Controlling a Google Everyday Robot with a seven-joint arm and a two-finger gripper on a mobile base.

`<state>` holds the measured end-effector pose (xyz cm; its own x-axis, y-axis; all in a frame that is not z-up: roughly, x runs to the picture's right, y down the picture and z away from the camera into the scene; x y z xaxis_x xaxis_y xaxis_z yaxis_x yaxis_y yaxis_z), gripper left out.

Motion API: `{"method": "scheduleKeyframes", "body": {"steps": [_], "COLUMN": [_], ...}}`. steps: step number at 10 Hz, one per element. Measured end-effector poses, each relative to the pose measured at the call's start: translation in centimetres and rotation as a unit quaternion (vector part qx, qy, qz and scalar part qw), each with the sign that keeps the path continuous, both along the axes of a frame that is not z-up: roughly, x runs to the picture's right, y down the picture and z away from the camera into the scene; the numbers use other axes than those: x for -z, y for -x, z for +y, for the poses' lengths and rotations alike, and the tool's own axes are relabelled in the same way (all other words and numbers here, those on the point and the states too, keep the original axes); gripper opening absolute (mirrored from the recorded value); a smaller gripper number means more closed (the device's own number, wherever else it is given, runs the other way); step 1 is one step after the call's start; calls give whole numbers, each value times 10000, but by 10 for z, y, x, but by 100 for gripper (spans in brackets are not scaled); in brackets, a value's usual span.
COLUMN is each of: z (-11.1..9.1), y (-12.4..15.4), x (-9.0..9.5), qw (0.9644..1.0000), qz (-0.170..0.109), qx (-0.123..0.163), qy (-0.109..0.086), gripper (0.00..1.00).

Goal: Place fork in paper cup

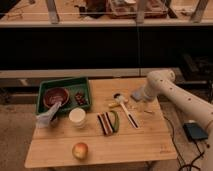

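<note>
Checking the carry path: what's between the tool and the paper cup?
Camera view: the tool hovers over the table's right side; toward the paper cup lie a white-handled utensil, a green pod and brown bars.

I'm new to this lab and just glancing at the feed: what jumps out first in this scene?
A white robot arm reaching in from the right stands out first, its hand above the table's right side, near the white-handled utensil. Then the green tray at back left with a reddish-brown bowl in it, the paper cup just in front, and an apple by the front edge.
</note>
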<state>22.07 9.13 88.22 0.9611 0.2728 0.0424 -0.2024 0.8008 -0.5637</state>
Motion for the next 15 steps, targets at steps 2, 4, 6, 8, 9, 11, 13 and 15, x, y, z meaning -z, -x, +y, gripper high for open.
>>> {"method": "scheduleKeyframes", "body": {"steps": [2,4,6,8,9,11,13,15], "z": [10,18,27,32,34,33,34,33], "y": [5,5,8,6,6,9,9,9], "x": [-12,-20,-30,-36,-37,-37,-38,-37], "qw": [9999,9997,9995,9992,9992,9992,9992,9993], "qz": [1,25,47,93,116,140,151,157], "qx": [-24,-53,-57,-99,-108,-112,-86,-68], "qy": [138,231,313,364,379,354,354,346], "gripper": [65,65,65,58,48,28,9,0]}}
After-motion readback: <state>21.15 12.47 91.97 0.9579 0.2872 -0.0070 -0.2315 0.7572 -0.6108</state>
